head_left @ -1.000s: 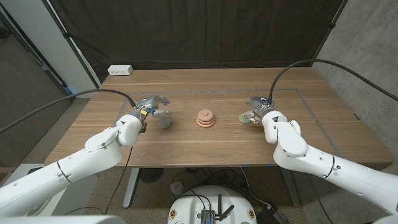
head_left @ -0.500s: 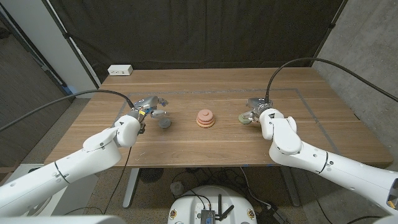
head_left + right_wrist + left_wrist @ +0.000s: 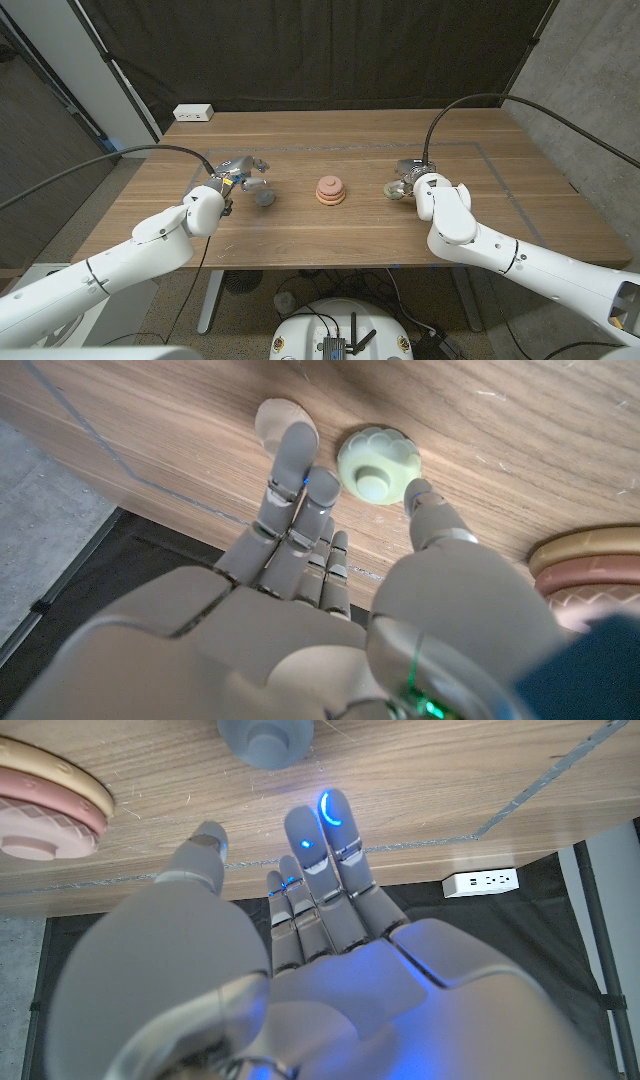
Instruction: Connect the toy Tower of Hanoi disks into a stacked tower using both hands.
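A stack of pink disks (image 3: pixel 330 191) stands near the middle of the wooden tabletop (image 3: pixel 300 235), widest disk at the bottom and narrower ones above; it serves here as the landmark. In the left wrist view its rim (image 3: pixel 45 805) shows cream and pink layers.

On the robot's left of the stack, just beside it, lies a small grey disk (image 3: pixel 265 198) with a raised round knob, seen closer in the left wrist view (image 3: pixel 266 739). The left hand (image 3: pixel 240 172) is beyond that grey disk, farther from the stack. Its fingers (image 3: pixel 335 845) reach straight out, lying close together with the thumb set apart, and they hold nothing; their tips stop near the grey disk without touching it.

On the robot's right of the stack, about as far off, lies a pale green disk (image 3: pixel 396 191) with a scalloped edge and a central knob, clear in the right wrist view (image 3: pixel 378 464). A smaller beige disk (image 3: pixel 283 424) lies just beside it, on the side away from the stack. The right hand (image 3: pixel 412 175) is at these two pieces. Its fingers (image 3: pixel 290 470) are extended, one tip over the beige disk, and the thumb tip comes right up to the green disk's edge; whether either tip actually touches cannot be told. Nothing is gripped.

A white power strip (image 3: pixel 193 113) sits at the tabletop's far edge, well away from the stack on the robot's left.
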